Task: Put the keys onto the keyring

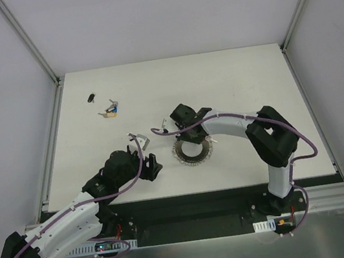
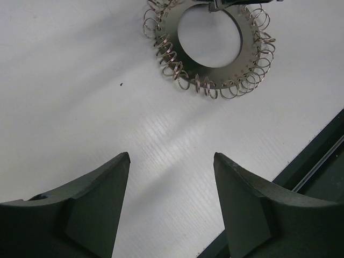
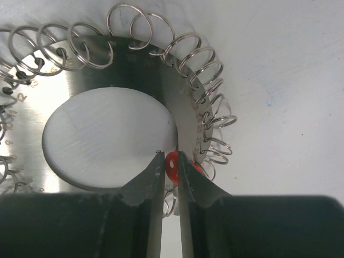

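Note:
The keyring [image 1: 195, 150] is a grey metal disc with an open centre and wire coils round its edge. It lies flat on the white table. My right gripper [image 1: 188, 138] is at its far rim. In the right wrist view the gripper [image 3: 171, 157] is closing on the red tag of a key [image 3: 173, 164], at the ring's [image 3: 183, 107] inner edge beside several coils. The key's blade is hidden. My left gripper [image 1: 154, 168] is open and empty, left of the ring. In the left wrist view [image 2: 172, 157] the ring [image 2: 215, 75] lies ahead of it.
A small cluster of keys with blue and yellow tags [image 1: 110, 110] lies at the far left of the table. A small black object [image 1: 91, 97] lies beyond it. The table's near edge [image 2: 312, 161] runs close to the left gripper.

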### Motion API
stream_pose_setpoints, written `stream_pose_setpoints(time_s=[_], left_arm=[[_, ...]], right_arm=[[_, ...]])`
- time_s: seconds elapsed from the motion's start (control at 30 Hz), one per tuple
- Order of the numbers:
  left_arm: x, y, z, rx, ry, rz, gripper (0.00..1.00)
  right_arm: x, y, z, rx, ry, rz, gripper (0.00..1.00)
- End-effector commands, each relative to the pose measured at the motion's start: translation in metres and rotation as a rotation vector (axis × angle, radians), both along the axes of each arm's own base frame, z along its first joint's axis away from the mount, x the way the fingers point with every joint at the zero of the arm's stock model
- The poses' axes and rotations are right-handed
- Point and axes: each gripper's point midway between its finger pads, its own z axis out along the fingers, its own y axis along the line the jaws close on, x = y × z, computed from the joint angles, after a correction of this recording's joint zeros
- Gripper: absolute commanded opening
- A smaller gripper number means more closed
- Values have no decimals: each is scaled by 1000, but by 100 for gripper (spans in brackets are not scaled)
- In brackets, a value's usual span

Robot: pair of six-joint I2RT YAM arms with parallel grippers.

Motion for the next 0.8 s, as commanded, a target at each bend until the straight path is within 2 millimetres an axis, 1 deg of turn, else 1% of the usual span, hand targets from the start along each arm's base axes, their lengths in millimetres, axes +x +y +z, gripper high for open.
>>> stream_pose_setpoints(time_s=[0.0,0.13,0.17,0.3,0.33,0.4,0.43,0.57,0.6,0.63,0.67,0.7,0.73,0.77], left_arm=[[2,-8,13,-42,1,-9,64],[2,-9,13,-43,5,-12,64],[2,-9,13,-44,6,-10,64],[1,-9,14,-48,7,-13,64],[1,-9,14,-49,7,-11,64],[1,-10,14,-51,9,-13,64],[1,-9,13,-49,11,-13,64],[1,-10,13,-51,15,-11,64],[0,-10,13,-53,17,-11,64],[0,-10,12,-50,21,-13,64],[0,-10,12,-51,22,-12,64],[0,-10,12,-52,21,-10,64],[0,-10,11,-49,25,-13,64],[0,-11,12,-51,24,-14,64]], right_arm=[[3,-2,34,51,-21,-27,14],[9,-10,48,74,-39,-66,7],[11,-13,53,85,-46,-77,6],[20,-29,61,117,-57,-156,4],[24,-36,62,123,-57,-184,3],[25,-44,62,139,-52,-236,1],[29,-53,62,145,-50,-274,1],[31,-74,59,191,-30,-405,2],[30,-78,57,207,-22,-460,7],[32,-87,55,210,-17,-507,11],[32,-92,53,214,-12,-543,15],[33,-97,52,221,-12,-603,25],[34,-108,48,222,-4,-659,30],[35,-113,46,228,0,-698,33]])
